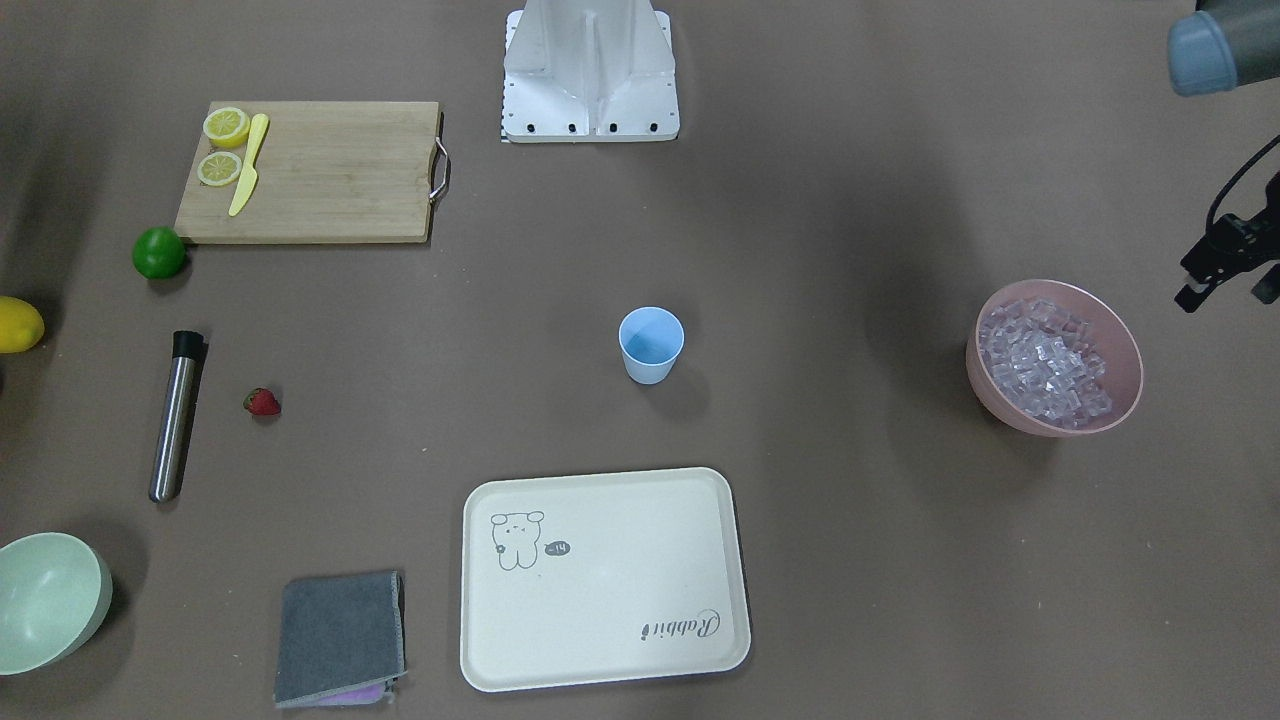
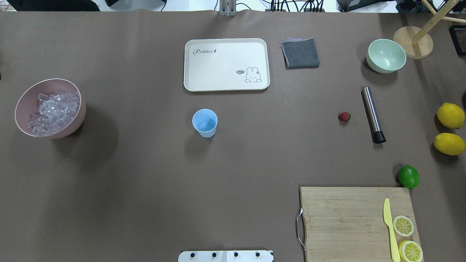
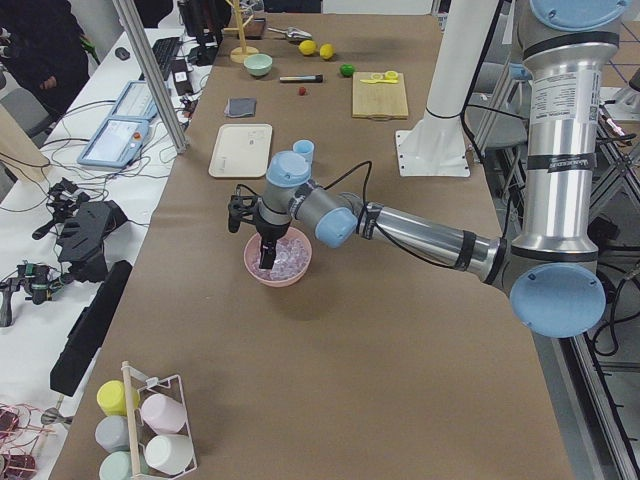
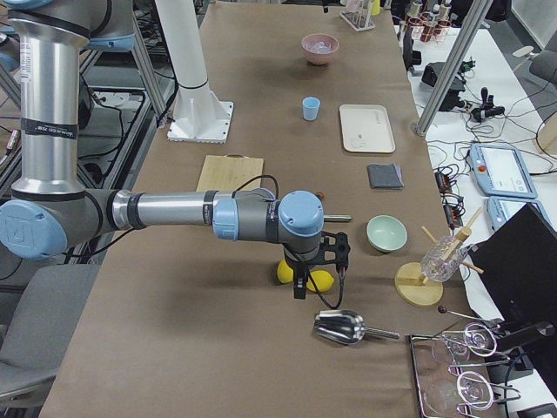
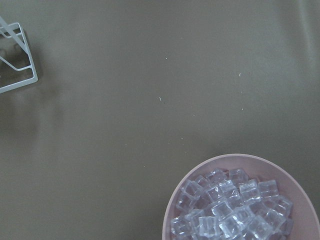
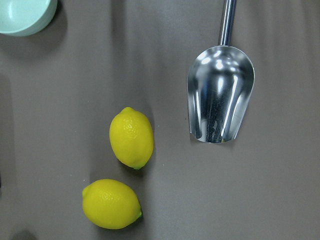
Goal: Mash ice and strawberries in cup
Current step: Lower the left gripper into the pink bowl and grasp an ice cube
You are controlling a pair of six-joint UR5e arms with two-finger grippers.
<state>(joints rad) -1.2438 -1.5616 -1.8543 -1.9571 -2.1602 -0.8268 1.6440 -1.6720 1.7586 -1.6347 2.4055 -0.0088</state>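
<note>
The light-blue cup [image 2: 205, 123] stands upright and unfilled near the middle of the brown table [image 2: 145, 182], just in front of a cream tray [image 2: 225, 63] printed with a cartoon rabbit. The ice [image 2: 54, 112] is heaped in a pink bowl [image 2: 47, 80] well off to the robot's left. The single red strawberry [image 2: 344, 116] lies on the table to the robot's right, beside a steel rod with a black tip [image 2: 372, 113]. The left claw [image 3: 266, 262] hangs pointing down over the pink bowl, clear of the cubes; in the front-facing view its two black fingers [image 1: 1192, 296] look spread apart, gripping nothing. The right claw [image 4: 313, 277] hovers near the table's right end above two lemons [image 6: 131, 137] and a metal scoop [image 6: 220, 100]; it is open. A lime [image 2: 408, 176] sits at the corner of a wooden cutting board [image 2: 346, 222] that carries two lemon halves and a yellow knife.
</note>
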